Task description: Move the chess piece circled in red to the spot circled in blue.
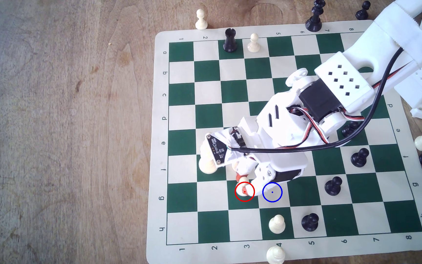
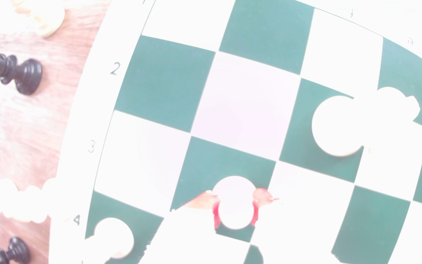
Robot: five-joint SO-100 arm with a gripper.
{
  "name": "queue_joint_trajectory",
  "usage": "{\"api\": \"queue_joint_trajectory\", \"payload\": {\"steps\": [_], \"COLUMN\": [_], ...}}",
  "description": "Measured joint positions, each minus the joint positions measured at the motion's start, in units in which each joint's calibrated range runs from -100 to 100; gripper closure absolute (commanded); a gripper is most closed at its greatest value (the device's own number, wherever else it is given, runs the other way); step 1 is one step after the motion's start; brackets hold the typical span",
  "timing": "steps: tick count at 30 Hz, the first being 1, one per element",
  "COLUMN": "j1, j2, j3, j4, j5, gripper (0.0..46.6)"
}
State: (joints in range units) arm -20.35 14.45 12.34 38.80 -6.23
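While your jaws (image 1: 244, 189) pinch the white pawn (image 1: 243, 180) from both sides, red pads (image 2: 255, 203) touching it, it stands on the red-ringed green square (image 1: 238, 203); the blue-circled cream square (image 1: 272, 192) lies just beside.

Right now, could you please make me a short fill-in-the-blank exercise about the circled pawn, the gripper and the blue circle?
1. The cream pawn inside the red circle stands on a dark ____ square.
2. The spot ringed in blue has ____ chess pieces on it.
3. In the wrist view, the gripper has its red-tipped fingers on both sides of the ____.
4. In the exterior view, the blue circle lies to the ____ of the red circle.

Missing words: green; no; pawn; right
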Motion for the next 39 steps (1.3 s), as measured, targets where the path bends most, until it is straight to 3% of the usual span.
{"api": "queue_joint_trajectory", "payload": {"steps": [9,17,23,28,33,39], "j1": [0.0,1.3,1.8,1.7,-0.3,-1.4], "j2": [0.0,-2.1,-8.3,-15.1,-20.2,-20.3], "j3": [-0.1,-10.9,-11.8,-5.5,9.5,15.5], "j4": [0.3,7.8,13.1,13.9,11.0,7.3], "j5": [-0.1,-1.6,-1.6,-1.6,-2.2,-3.1], "gripper": [46.4,46.4,46.4,46.4,46.4,46.4]}}
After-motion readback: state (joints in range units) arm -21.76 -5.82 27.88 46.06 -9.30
